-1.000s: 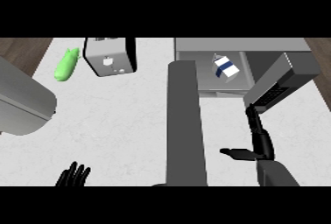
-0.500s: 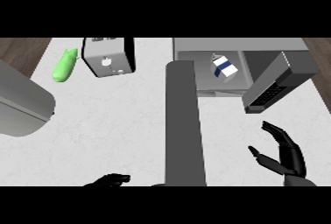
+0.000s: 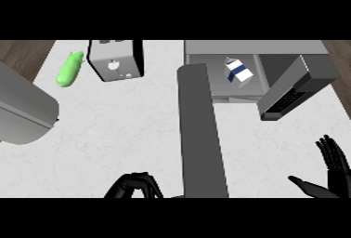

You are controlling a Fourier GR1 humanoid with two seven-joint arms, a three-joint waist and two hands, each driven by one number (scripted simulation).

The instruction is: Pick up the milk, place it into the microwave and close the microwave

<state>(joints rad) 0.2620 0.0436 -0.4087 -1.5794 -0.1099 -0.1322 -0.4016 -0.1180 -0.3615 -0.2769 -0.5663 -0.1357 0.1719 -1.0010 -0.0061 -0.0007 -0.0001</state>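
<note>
The milk carton (image 3: 237, 70), white with a blue band, stands inside the open microwave (image 3: 274, 49) at the back right. The microwave's door (image 3: 294, 89) hangs open, swung out toward me. My right hand (image 3: 332, 168) is at the lower right edge, open with fingers up, apart from the door. My left hand (image 3: 135, 187) shows at the bottom edge left of centre, its fingers curled and holding nothing. The door, a tall grey slab (image 3: 201, 132), runs down the middle between the hands.
A silver toaster (image 3: 116, 60) stands at the back, with a green cucumber-like vegetable (image 3: 68, 69) to its left. A large grey rounded object (image 3: 22, 111) fills the left edge. The white counter (image 3: 116, 135) lies between them.
My right hand has pulled back from the microwave's keypad panel toward the lower right corner. My left hand has moved right along the bottom edge and curled its fingers.
</note>
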